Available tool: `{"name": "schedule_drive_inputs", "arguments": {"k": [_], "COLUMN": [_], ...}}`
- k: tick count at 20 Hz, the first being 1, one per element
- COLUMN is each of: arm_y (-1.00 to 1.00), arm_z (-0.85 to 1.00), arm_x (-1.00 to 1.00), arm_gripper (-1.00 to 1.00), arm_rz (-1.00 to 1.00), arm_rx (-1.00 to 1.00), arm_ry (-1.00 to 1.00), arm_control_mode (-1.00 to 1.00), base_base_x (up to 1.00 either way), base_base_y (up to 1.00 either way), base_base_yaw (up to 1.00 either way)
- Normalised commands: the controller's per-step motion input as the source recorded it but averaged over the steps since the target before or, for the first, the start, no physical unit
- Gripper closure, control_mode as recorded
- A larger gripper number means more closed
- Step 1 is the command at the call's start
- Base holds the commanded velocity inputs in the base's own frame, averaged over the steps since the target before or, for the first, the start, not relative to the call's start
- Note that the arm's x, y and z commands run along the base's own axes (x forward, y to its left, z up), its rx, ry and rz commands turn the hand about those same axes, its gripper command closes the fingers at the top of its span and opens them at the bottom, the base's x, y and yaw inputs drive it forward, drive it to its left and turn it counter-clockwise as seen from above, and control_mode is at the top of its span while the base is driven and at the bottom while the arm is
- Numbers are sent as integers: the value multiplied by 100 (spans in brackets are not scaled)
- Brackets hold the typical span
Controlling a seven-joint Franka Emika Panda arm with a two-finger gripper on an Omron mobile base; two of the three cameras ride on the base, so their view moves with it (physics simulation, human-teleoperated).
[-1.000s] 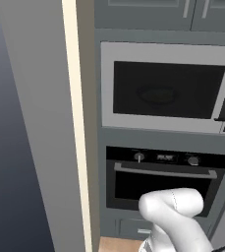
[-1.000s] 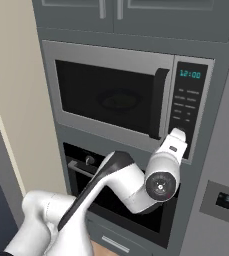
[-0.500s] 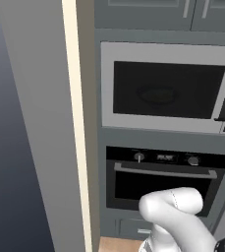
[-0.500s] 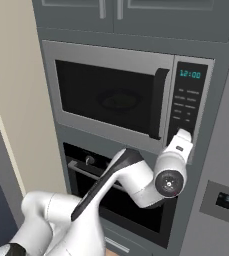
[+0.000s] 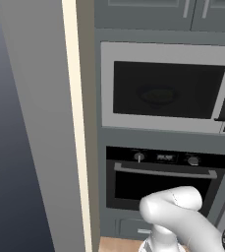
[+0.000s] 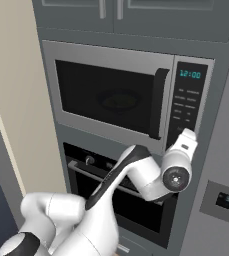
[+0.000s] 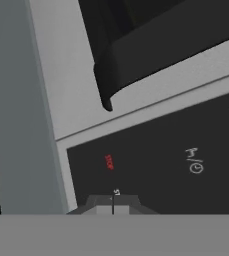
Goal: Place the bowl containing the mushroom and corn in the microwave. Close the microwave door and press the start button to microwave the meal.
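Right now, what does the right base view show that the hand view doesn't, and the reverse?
Right base view alone: the green 12:00 clock display, the black oven with knobs, the white arm, and a faint bowl behind the dark window of the closed microwave door.

Hand view alone: the red STOP label close up, above the shut gripper.

Both: the curved black bar handle and the black control panel.

A black oven with knobs and a silver bar handle sits beneath grey cabinet doors.
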Motion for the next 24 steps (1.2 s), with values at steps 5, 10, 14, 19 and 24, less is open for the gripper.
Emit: {"name": "schedule_drive_inputs", "arguments": {"k": [5,10,14,19,24], "arm_y": [-17,-17,-18,-20,-20], "arm_z": [-18,-20,-16,-13,-10], "arm_x": [28,27,29,28,32], "arm_gripper": [100,100,100,100,100], "arm_rz": [0,0,0,0,0], "arm_rx": [0,0,0,0,0], "arm_ry": [0,0,0,0,0], "arm_control_mode": [-100,-100,-100,-100,-100], "base_base_x": [0,0,0,0,0], "base_base_y": [0,0,0,0,0], "base_base_yaw": [0,0,0,0,0]}}
